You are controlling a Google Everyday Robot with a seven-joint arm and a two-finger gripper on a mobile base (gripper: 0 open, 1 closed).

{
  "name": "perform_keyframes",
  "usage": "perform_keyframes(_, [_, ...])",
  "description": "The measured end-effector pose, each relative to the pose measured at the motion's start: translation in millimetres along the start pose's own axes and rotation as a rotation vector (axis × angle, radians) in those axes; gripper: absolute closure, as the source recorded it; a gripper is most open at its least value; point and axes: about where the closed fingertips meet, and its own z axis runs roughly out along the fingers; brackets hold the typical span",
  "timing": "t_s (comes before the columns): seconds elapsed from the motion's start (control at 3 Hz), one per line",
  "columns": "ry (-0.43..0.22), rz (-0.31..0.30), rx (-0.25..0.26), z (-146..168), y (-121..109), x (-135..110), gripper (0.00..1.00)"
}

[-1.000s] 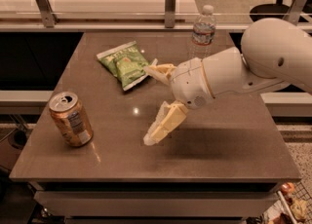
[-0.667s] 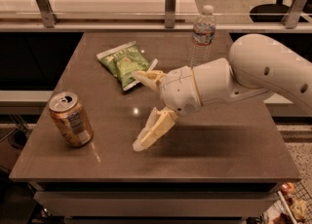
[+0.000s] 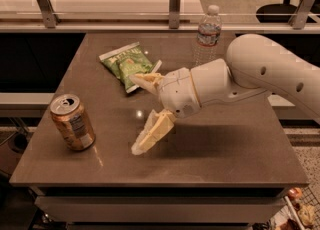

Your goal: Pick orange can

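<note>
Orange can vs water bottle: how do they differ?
The orange can is squat, opaque orange-gold metal; the water bottle is taller, clear plastic. The can has a silver pull-tab top; the bottle a white cap. The can stands near the table's front-left corner; the bottle at its far edge. Both stand upright, untouched. The gripper, jaws open, hovers over the table right of the can, apart from it.

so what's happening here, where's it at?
The arm's gripper hangs open above the middle of the table, fingers spread toward the orange can. The can stands upright near the front left edge, not yet touched. A green chip bag and a clear water bottle sit farther back.
</note>
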Motion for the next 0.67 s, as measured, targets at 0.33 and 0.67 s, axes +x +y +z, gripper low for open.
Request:
perform_keyframes(0.33, [-0.001,0.023,-0.031,16,2,-3,0.0])
perform_keyframes(0.67, [-0.005,0.04,-0.063,37,5,-9,0.0])
